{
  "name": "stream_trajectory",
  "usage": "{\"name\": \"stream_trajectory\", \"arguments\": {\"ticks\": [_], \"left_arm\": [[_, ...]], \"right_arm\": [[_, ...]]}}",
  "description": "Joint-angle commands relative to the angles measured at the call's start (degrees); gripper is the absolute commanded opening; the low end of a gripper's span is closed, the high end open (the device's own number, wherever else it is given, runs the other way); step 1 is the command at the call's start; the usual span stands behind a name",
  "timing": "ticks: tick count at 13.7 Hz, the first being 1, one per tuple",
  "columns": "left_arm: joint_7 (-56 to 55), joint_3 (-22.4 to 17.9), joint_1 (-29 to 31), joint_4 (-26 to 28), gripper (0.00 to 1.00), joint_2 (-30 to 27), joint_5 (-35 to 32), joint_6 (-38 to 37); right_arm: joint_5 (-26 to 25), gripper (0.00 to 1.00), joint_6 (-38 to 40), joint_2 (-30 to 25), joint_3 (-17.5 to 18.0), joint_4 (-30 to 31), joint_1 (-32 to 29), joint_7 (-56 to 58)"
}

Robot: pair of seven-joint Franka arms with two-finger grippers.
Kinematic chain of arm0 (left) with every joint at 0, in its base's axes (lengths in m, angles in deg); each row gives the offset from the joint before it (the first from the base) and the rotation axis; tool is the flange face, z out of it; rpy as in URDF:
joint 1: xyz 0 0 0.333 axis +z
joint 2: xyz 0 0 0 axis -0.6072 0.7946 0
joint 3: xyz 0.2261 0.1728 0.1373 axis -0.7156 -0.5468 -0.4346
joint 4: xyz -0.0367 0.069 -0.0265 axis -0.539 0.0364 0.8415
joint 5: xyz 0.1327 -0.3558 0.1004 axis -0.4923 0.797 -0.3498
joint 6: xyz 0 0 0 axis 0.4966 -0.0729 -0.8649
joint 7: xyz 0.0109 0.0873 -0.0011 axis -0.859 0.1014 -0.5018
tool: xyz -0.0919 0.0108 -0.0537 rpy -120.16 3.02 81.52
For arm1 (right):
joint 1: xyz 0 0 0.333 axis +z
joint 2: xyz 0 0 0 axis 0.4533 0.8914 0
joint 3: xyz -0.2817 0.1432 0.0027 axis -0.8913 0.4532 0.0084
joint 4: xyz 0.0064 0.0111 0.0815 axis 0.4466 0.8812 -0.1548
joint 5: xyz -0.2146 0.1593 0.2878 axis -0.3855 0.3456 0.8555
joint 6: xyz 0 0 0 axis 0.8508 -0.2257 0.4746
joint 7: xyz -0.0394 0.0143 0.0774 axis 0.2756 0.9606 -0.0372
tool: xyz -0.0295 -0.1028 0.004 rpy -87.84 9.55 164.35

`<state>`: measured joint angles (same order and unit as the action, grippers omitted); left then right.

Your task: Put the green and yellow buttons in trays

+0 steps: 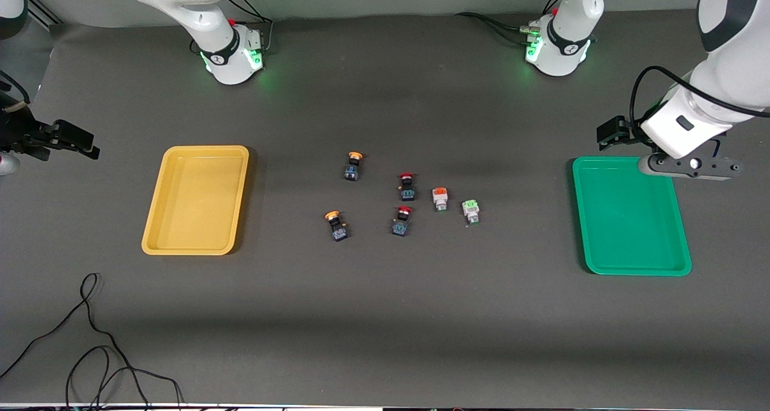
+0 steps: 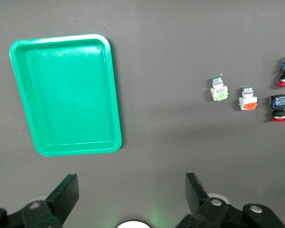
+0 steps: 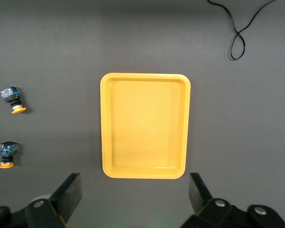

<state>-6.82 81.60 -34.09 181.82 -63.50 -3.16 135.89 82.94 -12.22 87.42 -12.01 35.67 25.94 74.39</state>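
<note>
Grey tabletop (image 1: pixel 385 315) carries six push-buttons grouped at its centre, well apart from both trays. Yellow tray (image 1: pixel 196 200) lies toward the right arm's end, green tray (image 1: pixel 630 217) toward the left arm's end; both are empty, with bare cloth around every rim. Two yellow-capped buttons (image 1: pixel 354 165) (image 1: pixel 335 224) sit on the yellow tray's side of the group, the green-capped button (image 1: pixel 470 210) on the green tray's side. Left pincer (image 2: pixel 132 199) hangs spread, holding nothing, above the green tray's base-side edge. Right pincer (image 3: pixel 135 199) hangs spread, holding nothing, outside the yellow tray at the tabletop's end.
</note>
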Motion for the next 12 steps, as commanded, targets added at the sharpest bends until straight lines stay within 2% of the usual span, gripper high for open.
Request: {"name": "stream_trajectory", "arguments": {"ticks": [1, 9, 12], "left_arm": [[0.71, 0.01, -0.04, -0.65, 1.0, -0.03, -0.84, -1.14], [0.71, 0.01, -0.13, -0.65, 1.0, 0.06, -0.84, -1.58], [0.71, 0.01, -0.3, -0.65, 1.0, 0.06, -0.84, -1.58]], "right_arm": [[-0.79, 1.0, 0.42, -0.01, -0.24, -0.43, 0.31, -0.37], [-0.53, 1.0, 0.86, -0.53, -0.15, 0.8, 0.48, 0.06], [0.0, 1.0, 0.34, -2.29, -0.15, 3.25, 5.56, -1.51]]}}
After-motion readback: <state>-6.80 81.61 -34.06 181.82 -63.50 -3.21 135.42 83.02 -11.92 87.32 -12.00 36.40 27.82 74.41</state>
